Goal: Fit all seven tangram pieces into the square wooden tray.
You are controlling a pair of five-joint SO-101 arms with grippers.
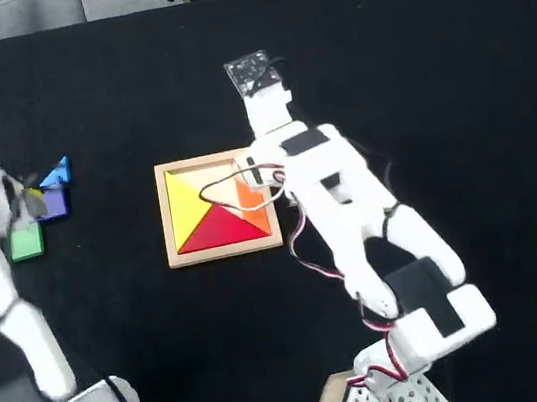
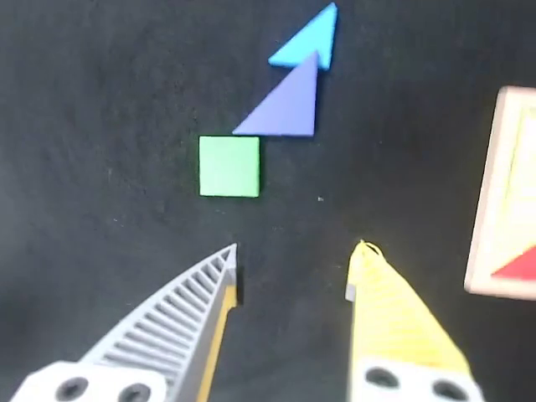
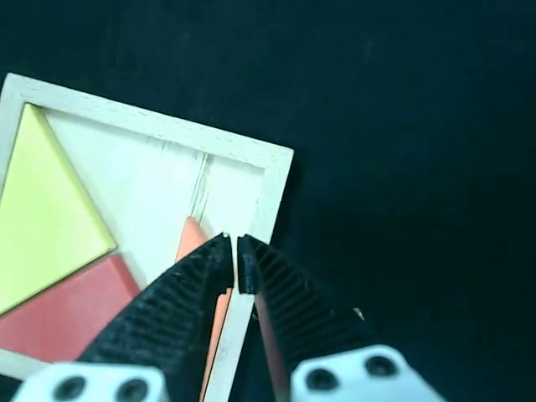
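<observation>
The square wooden tray (image 1: 166, 216) holds a yellow triangle (image 1: 187, 198), a red triangle (image 1: 222, 230) and an orange piece (image 1: 251, 196) by its right wall. My right gripper (image 3: 234, 243) is shut, with its tips low over the orange piece (image 3: 191, 238) beside the tray's rim (image 3: 151, 126). The yellow triangle (image 3: 46, 209) and red triangle (image 3: 71, 306) lie flat inside. Left of the tray, a green square (image 2: 229, 167), a purple triangle (image 2: 287, 107) and a blue triangle (image 2: 310, 40) lie on the cloth. My left gripper (image 2: 293, 260) hangs open just short of the green square, with nothing between its fingers.
A black cloth covers the whole table. The tray's corner (image 2: 502, 209) sits off to one side of the left gripper. The right arm's body (image 1: 375, 236) stretches over the table from the front edge toward the tray. Bare wood (image 3: 159, 201) shows in the tray's upper half.
</observation>
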